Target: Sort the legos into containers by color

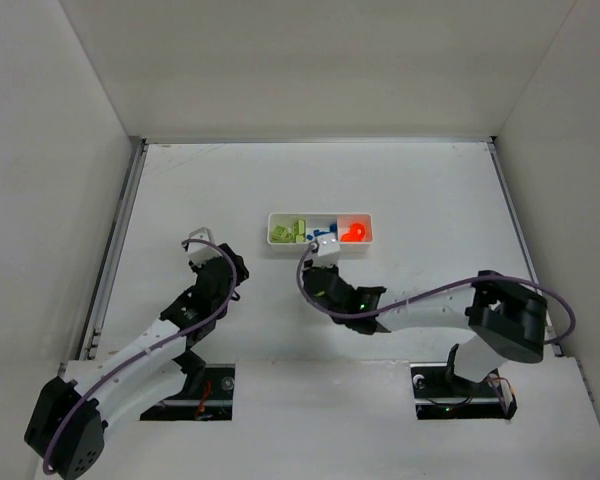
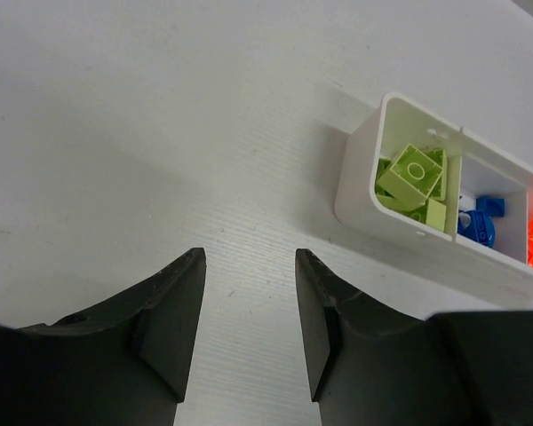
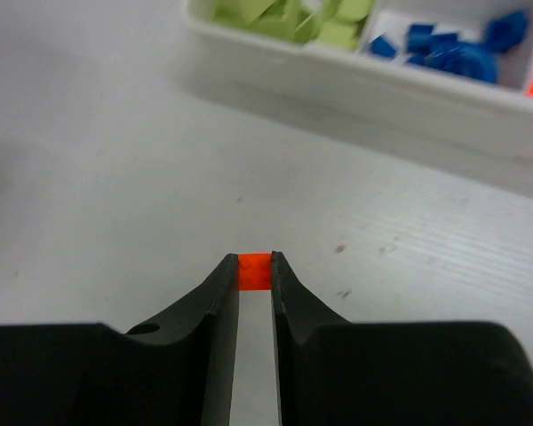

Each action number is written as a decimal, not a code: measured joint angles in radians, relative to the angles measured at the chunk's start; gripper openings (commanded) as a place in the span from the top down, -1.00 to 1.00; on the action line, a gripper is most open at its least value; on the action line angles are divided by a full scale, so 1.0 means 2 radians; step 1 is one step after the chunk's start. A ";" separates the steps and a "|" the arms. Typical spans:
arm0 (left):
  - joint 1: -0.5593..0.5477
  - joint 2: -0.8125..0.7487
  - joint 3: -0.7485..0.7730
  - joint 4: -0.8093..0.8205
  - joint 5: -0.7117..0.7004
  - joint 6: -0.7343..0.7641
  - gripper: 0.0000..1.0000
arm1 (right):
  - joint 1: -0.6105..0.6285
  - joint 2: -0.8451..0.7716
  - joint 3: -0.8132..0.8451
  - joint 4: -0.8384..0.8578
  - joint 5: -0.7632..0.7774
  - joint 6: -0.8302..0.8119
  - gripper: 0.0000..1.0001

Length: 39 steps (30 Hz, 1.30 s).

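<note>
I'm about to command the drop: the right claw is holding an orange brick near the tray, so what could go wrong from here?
1. The orange brick is pinched only at the very tips of the right claw, so it may slip or pop out.
2. In the top view the claw sits by the blue legos, not the orange pile. Releasing there would mis-sort.
3. The claw is close to the tray wall and could nudge it.

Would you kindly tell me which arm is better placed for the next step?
Right: the right gripper pinches an orange-red brick beside the tray; the left gripper is open and empty.
</note>
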<state>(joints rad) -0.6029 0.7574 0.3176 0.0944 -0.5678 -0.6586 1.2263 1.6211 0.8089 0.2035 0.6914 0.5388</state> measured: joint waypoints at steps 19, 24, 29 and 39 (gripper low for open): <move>-0.022 0.063 0.000 0.018 0.018 -0.006 -0.14 | -0.277 -0.052 -0.023 0.039 -0.075 -0.021 0.11; -0.020 0.063 0.000 0.018 0.018 -0.007 -0.26 | -0.279 -0.056 -0.022 0.038 -0.077 -0.027 0.02; -0.018 0.062 -0.002 0.018 0.018 -0.008 -0.77 | -0.279 -0.107 -0.039 0.042 -0.075 -0.024 -0.12; -0.011 0.047 -0.005 0.018 0.018 -0.008 -1.00 | -0.351 -0.286 -0.167 0.044 -0.063 0.025 -1.00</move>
<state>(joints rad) -0.6250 0.8524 0.3077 0.1303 -0.5312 -0.6754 0.5240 1.0481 0.4747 0.2924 0.5659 0.5896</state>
